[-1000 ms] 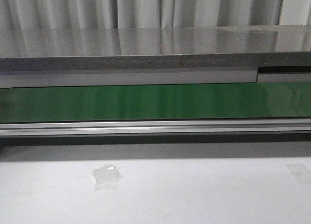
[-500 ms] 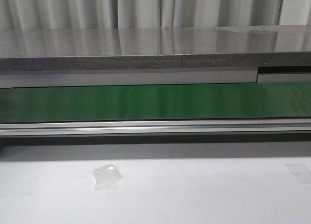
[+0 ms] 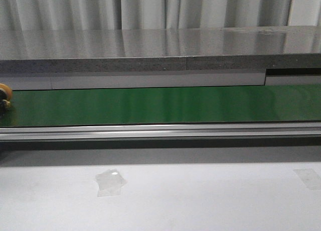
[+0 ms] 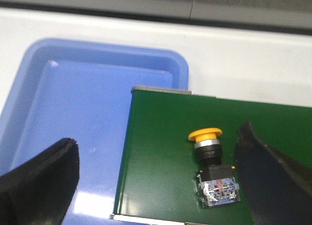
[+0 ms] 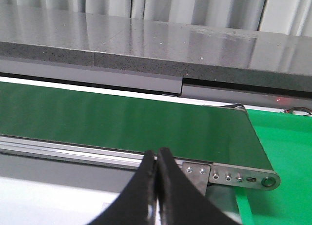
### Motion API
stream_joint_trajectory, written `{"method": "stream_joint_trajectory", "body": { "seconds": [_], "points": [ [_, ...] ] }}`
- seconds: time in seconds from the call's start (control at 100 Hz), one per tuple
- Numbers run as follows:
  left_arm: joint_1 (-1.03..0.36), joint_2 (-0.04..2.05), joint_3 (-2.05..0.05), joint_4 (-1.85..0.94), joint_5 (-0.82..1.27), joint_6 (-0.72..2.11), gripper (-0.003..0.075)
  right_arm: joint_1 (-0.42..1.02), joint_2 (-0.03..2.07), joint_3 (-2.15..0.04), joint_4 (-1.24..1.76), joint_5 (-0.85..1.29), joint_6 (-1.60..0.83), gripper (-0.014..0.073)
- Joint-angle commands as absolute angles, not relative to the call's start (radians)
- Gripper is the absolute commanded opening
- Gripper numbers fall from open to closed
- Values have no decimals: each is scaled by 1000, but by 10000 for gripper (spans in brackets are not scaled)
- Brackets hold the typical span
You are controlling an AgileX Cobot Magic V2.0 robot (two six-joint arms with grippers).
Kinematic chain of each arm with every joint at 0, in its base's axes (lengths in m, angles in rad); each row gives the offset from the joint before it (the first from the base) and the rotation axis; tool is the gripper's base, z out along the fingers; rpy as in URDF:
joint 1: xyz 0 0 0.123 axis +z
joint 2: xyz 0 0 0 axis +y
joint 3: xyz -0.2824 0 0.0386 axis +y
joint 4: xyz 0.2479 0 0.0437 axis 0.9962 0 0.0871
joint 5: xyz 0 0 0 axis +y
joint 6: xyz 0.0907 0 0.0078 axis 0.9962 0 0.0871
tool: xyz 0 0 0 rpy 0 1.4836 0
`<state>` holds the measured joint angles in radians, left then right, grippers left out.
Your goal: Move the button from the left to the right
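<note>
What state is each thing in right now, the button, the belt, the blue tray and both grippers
button: lying on its side on the green belt, ungripped, well below the left fingers.
green belt: bare except for the button at its far left end.
blue tray: empty, beside the belt's end.
left gripper: open, fingers wide apart and raised clear of the button.
right gripper: shut, holding nothing.

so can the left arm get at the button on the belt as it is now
Probably yes. The left gripper is open, its fingers wide apart and raised clear of the button, which lies on its side on the green belt with nothing over or around it. The blue tray sits off the belt's end.
</note>
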<state>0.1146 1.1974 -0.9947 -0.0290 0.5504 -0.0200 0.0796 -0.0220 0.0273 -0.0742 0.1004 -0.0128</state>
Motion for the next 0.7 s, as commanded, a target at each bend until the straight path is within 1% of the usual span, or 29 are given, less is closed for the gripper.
{"method": "stream_joint_trajectory", "body": {
  "seconds": [0.0,0.16,0.41,0.53,0.63,0.69],
  "points": [
    [106,1023,-893,-44,358,-21,621,76,-30,11,-84,20,-17,-65],
    [106,718,-673,-44,198,-21,621,76,-30,11,-84,20,-17,-65],
    [106,292,-363,0,42,-21,621,76,-30,11,-84,20,-17,-65],
    [106,175,-275,0,42,-21,619,76,-30,11,-84,20,-17,-65],
    [106,157,-267,-7,38,-21,613,76,-30,11,-84,20,-17,-65],
    [106,159,-273,-7,44,-21,579,76,-30,11,-84,20,-17,-65]
  ]
}}
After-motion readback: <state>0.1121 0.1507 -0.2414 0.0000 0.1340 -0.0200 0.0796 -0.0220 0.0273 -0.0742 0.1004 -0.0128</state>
